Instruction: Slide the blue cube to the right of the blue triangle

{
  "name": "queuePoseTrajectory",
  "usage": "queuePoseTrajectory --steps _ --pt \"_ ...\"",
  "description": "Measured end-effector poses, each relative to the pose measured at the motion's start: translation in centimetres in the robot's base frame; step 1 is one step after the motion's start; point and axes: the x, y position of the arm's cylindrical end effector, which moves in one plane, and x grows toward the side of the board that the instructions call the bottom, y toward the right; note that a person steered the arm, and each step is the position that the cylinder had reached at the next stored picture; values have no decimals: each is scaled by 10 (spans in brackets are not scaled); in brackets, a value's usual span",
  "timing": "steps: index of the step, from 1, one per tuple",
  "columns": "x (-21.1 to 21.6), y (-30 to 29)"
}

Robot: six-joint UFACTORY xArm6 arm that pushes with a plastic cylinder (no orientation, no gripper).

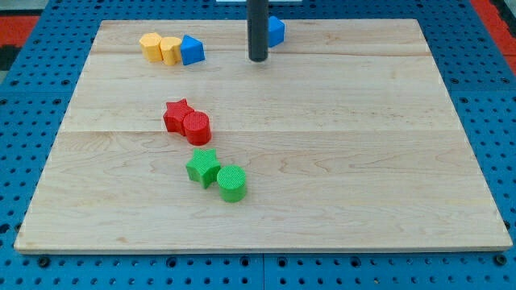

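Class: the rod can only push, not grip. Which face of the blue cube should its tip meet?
Probably its right face, coming from the view's right. The blue cube sits right of my tip, and the blue triangle lies farther left, so it must travel leftward.

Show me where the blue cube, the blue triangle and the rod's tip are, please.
blue cube (276, 31): camera view, its visible right face.
blue triangle (192, 51): camera view, its front face.
my tip (257, 60): camera view, the rod's very bottom end.

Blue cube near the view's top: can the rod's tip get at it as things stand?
Probably yes. My tip sits just to the view's left of the blue cube, with no block between them. The blue triangle and the yellow blocks lie farther left, out of the way.
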Motion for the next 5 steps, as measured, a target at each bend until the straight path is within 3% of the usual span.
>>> queuePoseTrajectory --steps 1,2,4,5 --pt "-33 67" --pt "-96 76" --pt "-95 12" --pt "-74 -13"
